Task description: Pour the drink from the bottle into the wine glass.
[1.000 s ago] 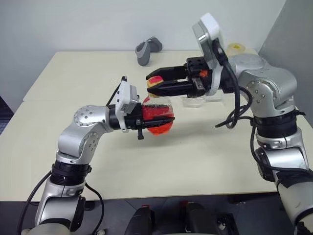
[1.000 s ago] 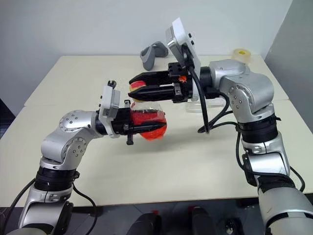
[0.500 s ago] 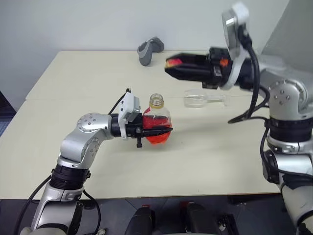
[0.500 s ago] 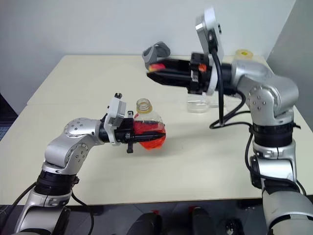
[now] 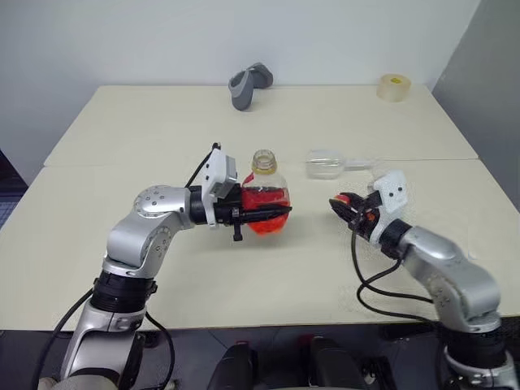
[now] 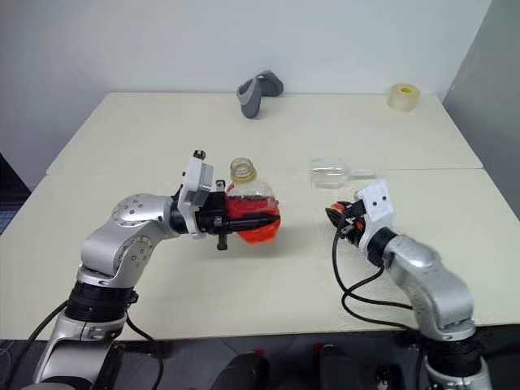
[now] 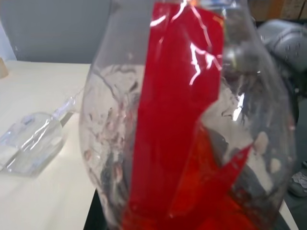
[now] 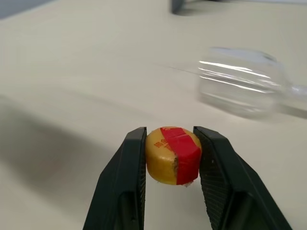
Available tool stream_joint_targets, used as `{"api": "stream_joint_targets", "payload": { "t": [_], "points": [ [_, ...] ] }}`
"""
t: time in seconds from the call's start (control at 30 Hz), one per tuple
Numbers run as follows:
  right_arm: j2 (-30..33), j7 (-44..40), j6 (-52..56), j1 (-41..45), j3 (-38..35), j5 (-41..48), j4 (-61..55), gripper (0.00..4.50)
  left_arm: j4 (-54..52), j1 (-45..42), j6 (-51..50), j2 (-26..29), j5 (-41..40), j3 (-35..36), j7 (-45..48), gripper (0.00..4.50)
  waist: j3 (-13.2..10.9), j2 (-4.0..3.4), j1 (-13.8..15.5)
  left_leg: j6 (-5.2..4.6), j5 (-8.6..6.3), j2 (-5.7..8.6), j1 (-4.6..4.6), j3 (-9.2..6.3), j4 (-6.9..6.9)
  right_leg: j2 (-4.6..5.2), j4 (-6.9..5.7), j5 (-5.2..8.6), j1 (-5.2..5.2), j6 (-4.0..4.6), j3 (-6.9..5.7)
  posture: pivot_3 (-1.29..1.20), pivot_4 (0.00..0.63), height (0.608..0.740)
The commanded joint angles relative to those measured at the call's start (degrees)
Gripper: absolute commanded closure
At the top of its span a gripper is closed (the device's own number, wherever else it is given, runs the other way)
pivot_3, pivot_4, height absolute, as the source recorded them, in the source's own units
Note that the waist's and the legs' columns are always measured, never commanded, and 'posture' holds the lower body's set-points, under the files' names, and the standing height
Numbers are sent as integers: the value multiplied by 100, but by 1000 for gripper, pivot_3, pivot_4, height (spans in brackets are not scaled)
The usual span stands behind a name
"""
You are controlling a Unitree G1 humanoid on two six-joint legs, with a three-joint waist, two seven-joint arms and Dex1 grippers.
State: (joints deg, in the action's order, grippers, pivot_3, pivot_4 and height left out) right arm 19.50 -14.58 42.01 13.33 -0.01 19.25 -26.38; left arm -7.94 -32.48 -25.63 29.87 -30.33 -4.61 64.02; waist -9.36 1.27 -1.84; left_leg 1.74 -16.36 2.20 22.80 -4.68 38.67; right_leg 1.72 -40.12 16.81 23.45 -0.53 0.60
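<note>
The bottle [image 5: 264,197] stands upright above mid-table with its neck uncapped, my left gripper [image 5: 276,213] shut around its rounded body from the left. The red drink [image 5: 265,221] fills its lower half. To the bottle's right, low over the table, my right gripper [image 5: 341,204] is shut on the yellow cap with a red band [image 8: 172,155]. The wine glass [image 5: 328,163] lies on its side on the table behind both grippers, bowl toward the left, stem toward the right. It is also seen past the bottle as the wine glass [image 7: 30,151].
A grey curved object [image 5: 248,84] rests near the table's far edge, and a roll of tape [image 5: 393,86] sits at the far right corner. The table [image 5: 122,138] has a seam running across its middle.
My right arm has swung down from high over the table to low at the bottle's right, the cap still in its fingers. The left gripper and bottle have stayed put.
</note>
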Motion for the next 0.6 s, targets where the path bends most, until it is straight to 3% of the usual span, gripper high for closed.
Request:
{"api": "stream_joint_targets", "payload": {
  "t": [0.03,0.23,0.47,0.6],
  "points": [
    [-590,850,-842,-173,394,-838,652,3268,-20,-286,64,-235,-2,-34,-182,3342,0,0,3,1,1,0,0,-1,0,0,1,0,-2,0,-2,0,150,740],
    [-1224,1648,-1353,-196,88,-1347,1801,3268,36,-379,68,-284,22,-34,-236,3345,-1,-2,2,6,3,2,-2,9,1,0,3,0,0,0,10,0,150,740],
    [-1182,1798,-1565,-236,-86,-1620,2171,3268,-3,-317,66,-204,2,10,-239,3345,0,-1,17,1,1,4,-16,7,1,0,8,-1,-19,-2,8,0,150,740],
    [-1176,1483,-1520,-286,-53,-1480,2008,1956,20,-315,83,-199,7,6,-243,3345,0,-1,14,-2,-1,4,-16,8,1,0,10,-1,-19,-2,9,0,150,740]
  ]
}}
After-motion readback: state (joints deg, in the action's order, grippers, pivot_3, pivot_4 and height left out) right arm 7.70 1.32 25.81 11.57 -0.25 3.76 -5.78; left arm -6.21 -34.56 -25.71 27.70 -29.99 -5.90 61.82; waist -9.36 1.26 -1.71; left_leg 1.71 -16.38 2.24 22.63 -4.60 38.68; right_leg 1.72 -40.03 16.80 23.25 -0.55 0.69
